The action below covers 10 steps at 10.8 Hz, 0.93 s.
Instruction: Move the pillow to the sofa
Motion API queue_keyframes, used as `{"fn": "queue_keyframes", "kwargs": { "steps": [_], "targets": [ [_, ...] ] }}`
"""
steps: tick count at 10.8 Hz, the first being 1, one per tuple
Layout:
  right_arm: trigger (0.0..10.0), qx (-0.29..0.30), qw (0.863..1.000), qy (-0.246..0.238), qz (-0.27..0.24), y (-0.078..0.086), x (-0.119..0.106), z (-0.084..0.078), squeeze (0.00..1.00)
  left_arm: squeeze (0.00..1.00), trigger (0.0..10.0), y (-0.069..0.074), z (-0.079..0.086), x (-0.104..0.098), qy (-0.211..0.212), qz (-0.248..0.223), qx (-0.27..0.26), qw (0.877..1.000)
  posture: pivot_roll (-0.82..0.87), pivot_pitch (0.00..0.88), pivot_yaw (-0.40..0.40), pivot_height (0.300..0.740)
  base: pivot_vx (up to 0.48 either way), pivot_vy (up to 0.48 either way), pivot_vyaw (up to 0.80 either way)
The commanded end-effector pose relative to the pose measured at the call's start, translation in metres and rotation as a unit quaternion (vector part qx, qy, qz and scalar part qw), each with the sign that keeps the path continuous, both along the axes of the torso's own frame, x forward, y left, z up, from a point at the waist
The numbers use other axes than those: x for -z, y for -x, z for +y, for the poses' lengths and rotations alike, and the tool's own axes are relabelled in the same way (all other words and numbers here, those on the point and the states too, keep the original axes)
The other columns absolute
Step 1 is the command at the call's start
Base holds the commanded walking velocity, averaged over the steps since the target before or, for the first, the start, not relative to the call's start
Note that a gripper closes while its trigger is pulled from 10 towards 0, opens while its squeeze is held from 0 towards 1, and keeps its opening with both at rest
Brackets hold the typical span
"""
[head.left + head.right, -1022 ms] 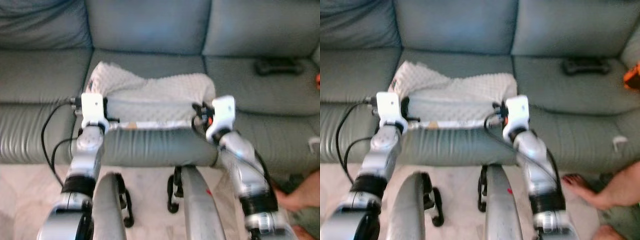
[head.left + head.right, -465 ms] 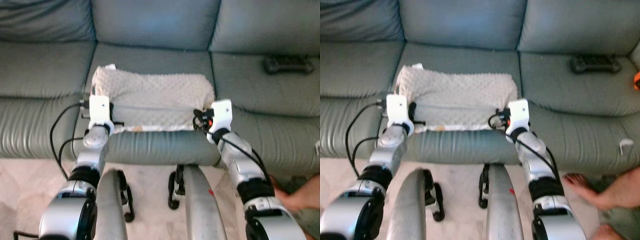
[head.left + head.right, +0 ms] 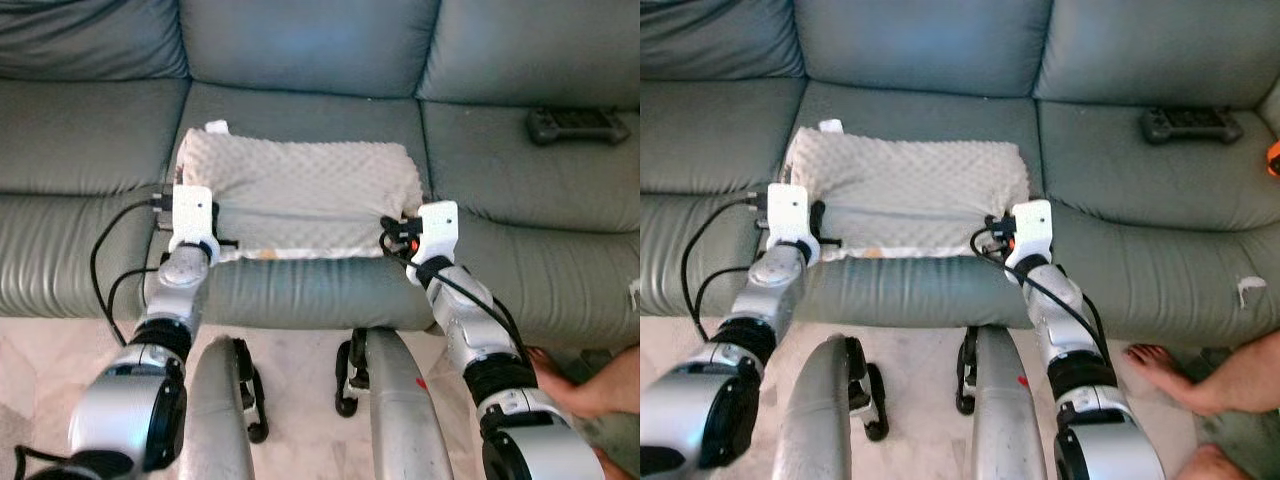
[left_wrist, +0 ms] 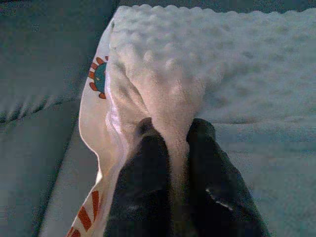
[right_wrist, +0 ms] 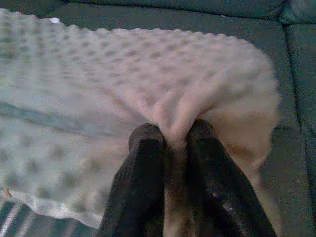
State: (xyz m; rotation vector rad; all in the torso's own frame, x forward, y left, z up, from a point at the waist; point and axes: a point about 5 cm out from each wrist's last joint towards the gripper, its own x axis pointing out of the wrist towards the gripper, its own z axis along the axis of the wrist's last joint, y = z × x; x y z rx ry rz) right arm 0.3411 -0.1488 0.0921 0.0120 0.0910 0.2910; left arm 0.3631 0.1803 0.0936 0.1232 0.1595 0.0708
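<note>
Pillow: a beige, bumpy-textured pillow (image 3: 300,195) lies flat on the middle seat cushion of the sofa (image 3: 300,50), its near edge reaching the front lip of the seat.
Left gripper: the left gripper (image 4: 170,143) pinches a fold of the pillow's fabric at the corner toward 8 o'clock, black fingers (image 4: 143,168) closed tight on the cloth; a printed white border with red and teal marks shows beside the fold.
Right gripper: the right gripper (image 5: 173,140) clamps a raised ridge of fabric at the pillow's corner toward 4 o'clock, both fingers (image 5: 145,163) pressed against the bunched material.
Arms: both silver arms reach forward from 6 o'clock, one wrist at each near corner of the pillow.
Sofa: grey-green leather, three seat cushions wide.
Controller: a black game controller (image 3: 578,124) rests on the seat cushion at 2 o'clock, well apart from the pillow.
Person: a bare foot (image 3: 1160,372) stands on the pale floor (image 3: 60,350) at 5 o'clock, near the right arm.
</note>
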Motion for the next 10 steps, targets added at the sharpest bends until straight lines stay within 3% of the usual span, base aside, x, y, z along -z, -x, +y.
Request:
{"fn": "queue_keyframes", "kwargs": {
  "steps": [1,3,6,8,9,10],
  "targets": [
    [10.0,0.020,1.000,-0.003,0.009,0.003,0.007,-0.010,1.00,1.00,10.0,0.002,0.008,0.004,-0.002,0.007,-0.016,1.000,-0.11,0.372,-0.039,0.635,0.000,0.000,0.00],
    [10.0,0.014,1.000,-0.004,0.009,0.006,0.010,-0.009,1.00,1.00,10.0,0.003,0.009,0.008,-0.006,0.022,-0.016,1.000,-0.11,0.371,-0.039,0.635,0.000,0.000,0.00],
    [10.0,-0.003,1.000,-0.018,-0.001,0.008,0.007,0.005,1.00,1.00,10.0,0.000,-0.008,0.007,-0.031,0.028,0.052,0.998,-0.11,0.371,-0.043,0.635,0.000,0.000,0.00],
    [10.0,-0.011,1.000,-0.021,-0.013,0.009,0.002,0.011,1.00,1.00,10.0,-0.005,-0.014,-0.003,-0.088,0.004,0.081,0.993,-0.11,0.365,-0.042,0.635,0.000,0.000,0.00],
    [10.0,-0.008,1.000,-0.025,-0.015,0.010,0.002,0.013,1.00,1.00,10.0,-0.007,-0.013,-0.010,-0.137,-0.019,0.086,0.987,-0.11,0.356,-0.043,0.635,0.000,0.000,0.00],
    [10.0,-0.001,1.000,-0.022,-0.018,0.011,0.002,0.014,1.00,1.00,10.0,-0.008,-0.013,-0.012,-0.152,-0.024,0.087,0.984,-0.11,0.341,-0.042,0.635,0.000,0.000,0.00]
  ]
}}
